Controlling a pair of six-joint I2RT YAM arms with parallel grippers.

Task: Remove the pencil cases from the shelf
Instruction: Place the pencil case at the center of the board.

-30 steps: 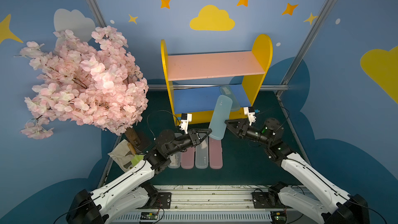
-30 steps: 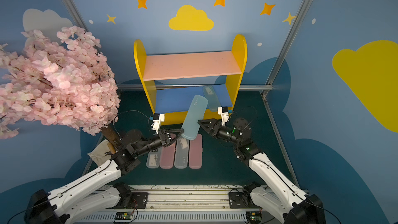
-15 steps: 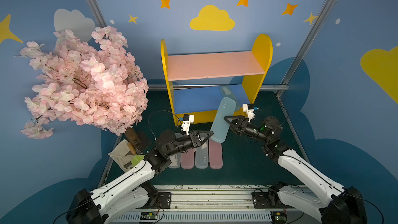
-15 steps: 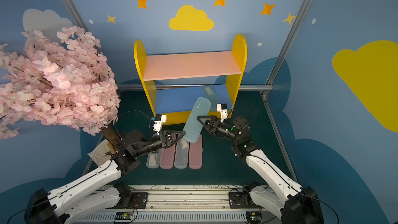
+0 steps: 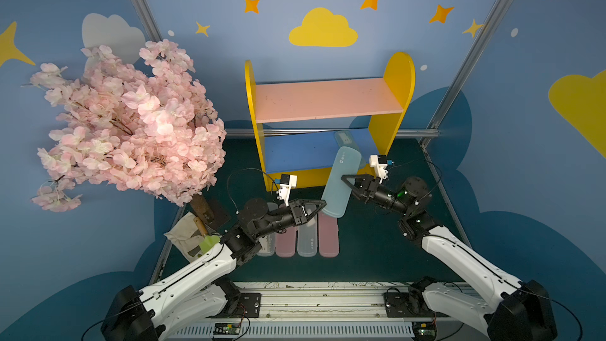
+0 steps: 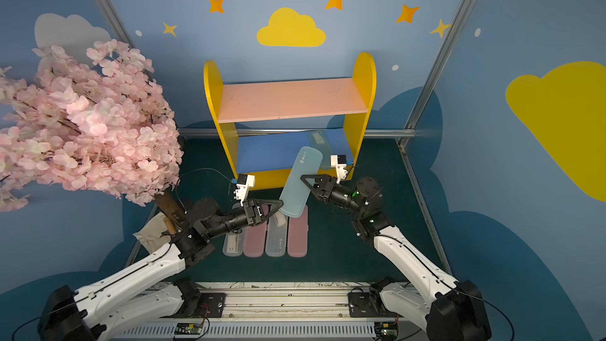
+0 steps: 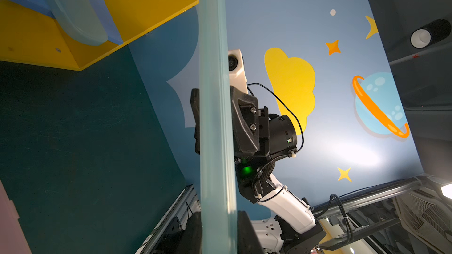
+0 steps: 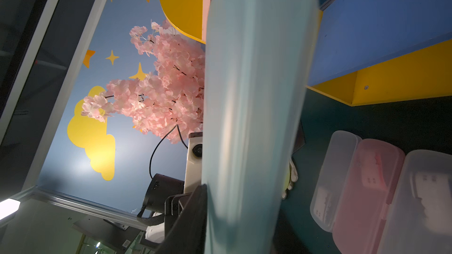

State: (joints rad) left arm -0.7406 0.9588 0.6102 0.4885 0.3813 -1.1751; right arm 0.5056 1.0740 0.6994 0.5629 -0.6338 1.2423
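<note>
A small two-tier shelf with yellow round-topped side panels (image 5: 398, 73) stood at the back. One pale teal translucent plastic pencil case (image 5: 344, 137) lay on its blue lower board (image 5: 295, 152). A second teal case (image 5: 340, 188) hung tilted before the shelf, clear of the green mat (image 5: 377, 250). There two frosted white cases (image 5: 307, 241) and two pink cases (image 5: 329, 237) lay side by side, alternating.

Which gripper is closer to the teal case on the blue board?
Right. Right gripper grips the lifted case midway, in front of the shelved case; left gripper holds the lifted case's near end, farther off.
</note>
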